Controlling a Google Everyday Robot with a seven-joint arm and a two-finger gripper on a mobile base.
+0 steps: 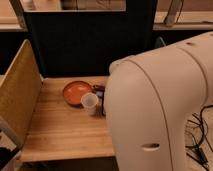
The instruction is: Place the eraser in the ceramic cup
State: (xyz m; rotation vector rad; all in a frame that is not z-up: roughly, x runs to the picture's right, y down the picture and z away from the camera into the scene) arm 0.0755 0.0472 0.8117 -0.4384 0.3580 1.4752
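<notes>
The small off-white ceramic cup [89, 102] stands upright on the wooden table [60, 130], just in front of the orange dish [76, 91]. A narrow black block, seemingly the eraser [103, 106], shows right beside the cup on its right, partly hidden by my white arm [160, 110]. My gripper is not in view; the arm's large white shell covers the right half of the scene.
A small dark reddish flat object [99, 88] lies right of the dish. A tan pegboard panel [17, 95] walls the table's left side. A dark panel [85, 45] stands behind the table. Cables lie on the floor at right [200, 140].
</notes>
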